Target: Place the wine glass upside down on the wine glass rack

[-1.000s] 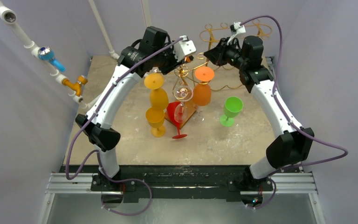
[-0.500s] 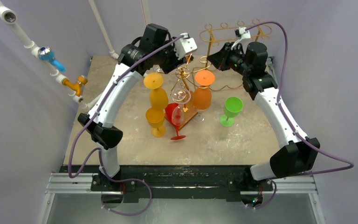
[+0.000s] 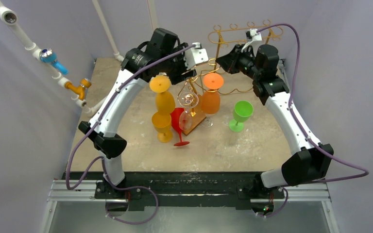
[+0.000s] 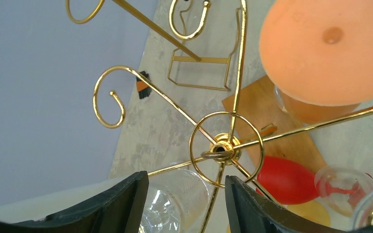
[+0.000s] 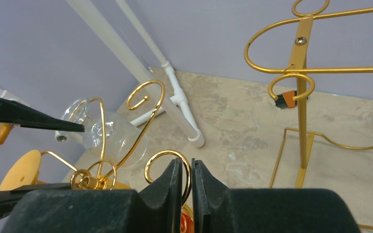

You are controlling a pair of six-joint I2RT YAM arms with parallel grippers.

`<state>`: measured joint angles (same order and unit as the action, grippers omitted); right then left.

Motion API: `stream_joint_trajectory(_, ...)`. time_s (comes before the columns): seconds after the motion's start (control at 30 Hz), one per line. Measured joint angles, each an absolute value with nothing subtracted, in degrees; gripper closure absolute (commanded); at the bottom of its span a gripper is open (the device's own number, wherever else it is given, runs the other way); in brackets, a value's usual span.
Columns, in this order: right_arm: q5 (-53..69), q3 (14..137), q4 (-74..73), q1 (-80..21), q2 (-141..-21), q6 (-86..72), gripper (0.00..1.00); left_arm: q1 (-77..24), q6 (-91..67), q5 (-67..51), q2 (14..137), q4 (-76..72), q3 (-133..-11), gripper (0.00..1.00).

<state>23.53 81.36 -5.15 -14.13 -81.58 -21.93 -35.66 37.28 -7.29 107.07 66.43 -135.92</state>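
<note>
below the wine glass rack (image 4: pixel 221 151), you are losing the clear wine glass (image 4: pixel 175 208) to the picture's bottom edge, with the left gripper (image 4: pixel 185 182) covering its sides. right of the rack, the orange glass (image 4: pixel 320 53) is running off the frame. one rack curl is disappearing between the right gripper (image 5: pixel 187 162)'s fingers. overhead, the left arm (image 3: pixel 160 48) is covering its own fingers at the rack's top.

Racks (image 5: pixel 301 111): two. Arms (image 3: pixel 121 99): two. Yellow glasses (image 3: pixel 165 103): two. Orange glass (image 3: pixel 211 100), red glass (image 3: pixel 176 118), green glass (image 3: pixel 243 110): one each. Clear glasses (image 3: pixel 188 100): at least two.
</note>
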Motion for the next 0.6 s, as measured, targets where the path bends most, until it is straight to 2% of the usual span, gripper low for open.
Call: stream_joint_trajectory(0.6,23.2,81.4,-5.2,-14.1,-81.6,-21.9,1.00,-37.7,42.5,-2.1,105.1,65.7,-129.7,0.49)
